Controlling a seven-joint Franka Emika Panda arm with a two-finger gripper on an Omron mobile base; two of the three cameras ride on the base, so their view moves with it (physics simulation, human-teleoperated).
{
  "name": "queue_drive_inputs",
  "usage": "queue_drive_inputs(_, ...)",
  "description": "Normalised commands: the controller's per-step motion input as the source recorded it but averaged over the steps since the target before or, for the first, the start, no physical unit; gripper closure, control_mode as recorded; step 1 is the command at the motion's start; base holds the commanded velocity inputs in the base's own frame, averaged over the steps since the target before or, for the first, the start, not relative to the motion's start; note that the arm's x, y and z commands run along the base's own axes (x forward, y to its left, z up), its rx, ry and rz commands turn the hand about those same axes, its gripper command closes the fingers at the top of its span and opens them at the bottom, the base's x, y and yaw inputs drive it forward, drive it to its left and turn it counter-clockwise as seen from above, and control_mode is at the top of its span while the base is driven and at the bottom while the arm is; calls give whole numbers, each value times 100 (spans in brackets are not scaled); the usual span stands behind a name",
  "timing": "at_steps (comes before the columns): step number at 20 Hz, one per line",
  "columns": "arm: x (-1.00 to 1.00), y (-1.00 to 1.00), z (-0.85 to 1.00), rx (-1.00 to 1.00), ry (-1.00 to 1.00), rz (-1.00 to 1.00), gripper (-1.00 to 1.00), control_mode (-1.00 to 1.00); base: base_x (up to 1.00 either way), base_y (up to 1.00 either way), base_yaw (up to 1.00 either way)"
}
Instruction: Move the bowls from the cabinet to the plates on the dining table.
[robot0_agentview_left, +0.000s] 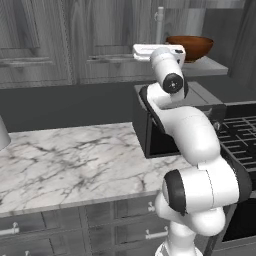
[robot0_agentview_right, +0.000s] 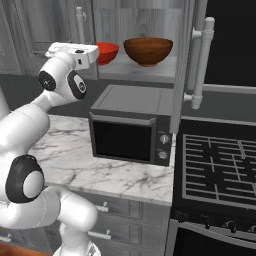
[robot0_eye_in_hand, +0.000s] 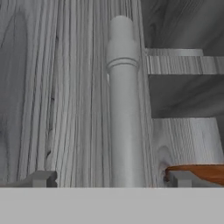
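Grey cabinet (robot0_agentview_right: 140, 20) handle (robot0_eye_in_hand: 124, 109) between spread gripper (robot0_eye_in_hand: 109, 178) fingertips — brown bowl (robot0_agentview_right: 148, 50) beside.

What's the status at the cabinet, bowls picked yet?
Gripper open, empty, at the cabinet door handle. Red bowl and brown bowl on the shelf. Handle straight ahead.

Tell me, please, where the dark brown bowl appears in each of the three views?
Left base view: brown bowl at upper right, on the cabinet shelf, behind the hand.
Right base view: upper centre, right of the red bowl.
Hand view: a brown rim sliver at lower right.
Shared landmark: the door's bar handle.
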Motion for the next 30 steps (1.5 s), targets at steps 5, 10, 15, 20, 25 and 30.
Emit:
queue_drive_inputs(5,34,4,0,-7,-5,0,-100,-100,0,0,0)
queue_drive_inputs(10,31,0,0,-6,-3,0,-100,-100,0,0,0)
queue_drive_inputs(15,30,0,0,-4,-2,0,-100,-100,0,0,0)
queue_drive_inputs(20,37,-2,0,0,0,0,100,-100,0,0,0)
queue_drive_inputs(25,44,-16,-1,6,3,3,100,-100,0,0,0)
queue_drive_inputs(30,40,-11,-11,13,12,3,100,-100,0,0,0)
